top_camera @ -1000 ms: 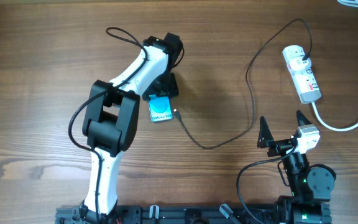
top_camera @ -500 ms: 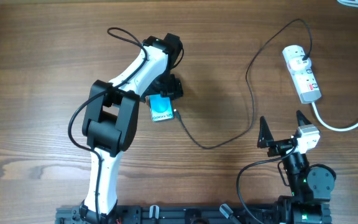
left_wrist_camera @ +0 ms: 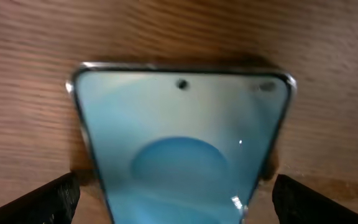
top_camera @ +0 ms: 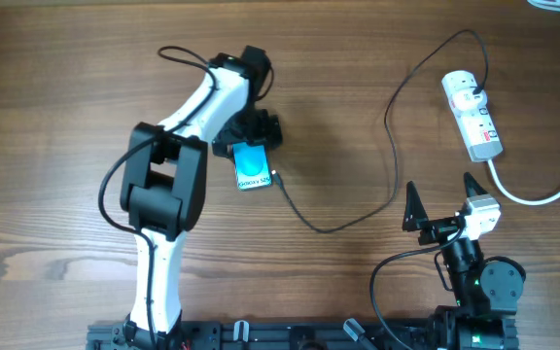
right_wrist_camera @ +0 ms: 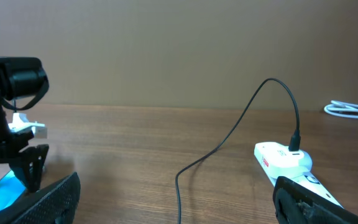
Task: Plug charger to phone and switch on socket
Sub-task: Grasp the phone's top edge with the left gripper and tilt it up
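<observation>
Your left tool [top_camera: 249,143] hangs over the far end of the phone [top_camera: 251,171], left of the middle of the bench [top_camera: 56,68]. Its fingers are apart and straddle the handset. In the wrist view there's a dark fingertip [left_wrist_camera: 55,199] off each long edge and a gap on both sides, so nothing is clamped. That reads as a bracing stance: close on the sides and the phone can't skid when a plug pushes in.

The phone lies flat, screen up, with its text strip toward the near edge. The charger [top_camera: 327,229] loops from there across to the socket [top_camera: 472,117] by the far right corner, and its white adapter [top_camera: 472,94] is already in the strip. The silvery tip [top_camera: 274,178] rests right at the phone's near right corner. Whether it's seated or only touching, you can't tell from here.

Your right tool [top_camera: 442,199] sits wide open by the near right edge with the socket in its view, handy for the red switches [top_camera: 482,112] once the plug is home. The thick white cord [top_camera: 542,194] trails toward the right edge, clear of both arms.
</observation>
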Motion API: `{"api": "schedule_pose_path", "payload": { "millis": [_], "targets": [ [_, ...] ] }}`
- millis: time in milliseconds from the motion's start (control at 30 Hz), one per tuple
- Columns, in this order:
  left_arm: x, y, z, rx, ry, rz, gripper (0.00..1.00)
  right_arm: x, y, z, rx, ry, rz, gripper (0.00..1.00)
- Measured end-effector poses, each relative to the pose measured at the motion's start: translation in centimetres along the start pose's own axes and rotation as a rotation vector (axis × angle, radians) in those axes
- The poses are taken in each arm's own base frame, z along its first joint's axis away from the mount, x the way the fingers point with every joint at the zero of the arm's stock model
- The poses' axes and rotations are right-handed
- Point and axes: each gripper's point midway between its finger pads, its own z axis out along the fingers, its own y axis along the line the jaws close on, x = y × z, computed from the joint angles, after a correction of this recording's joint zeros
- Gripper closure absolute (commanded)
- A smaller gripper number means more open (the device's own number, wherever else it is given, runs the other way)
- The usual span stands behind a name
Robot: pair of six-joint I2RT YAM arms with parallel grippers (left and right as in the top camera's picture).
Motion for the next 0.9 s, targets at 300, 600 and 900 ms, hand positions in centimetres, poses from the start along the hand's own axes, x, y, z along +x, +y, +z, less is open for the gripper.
{"api": "schedule_pose_path", "payload": {
  "millis": [300, 600, 900],
  "targets": [
    [0.6, 0.0, 0.5, -0.029, -0.012, 0.021, 0.0, 0.0, 0.0, 0.0, 0.0, 0.0, 0.0, 0.0],
    [1.3, 0.0, 0.7, -0.028, -0.012, 0.031, 0.0, 0.0, 0.0, 0.0, 0.0, 0.0, 0.0, 0.0],
    [1.0, -0.1, 0.6, -0.026, -0.026, 0.032, 0.25, 0.0, 0.0, 0.0, 0.0, 0.0, 0.0, 0.0]
  ]
}}
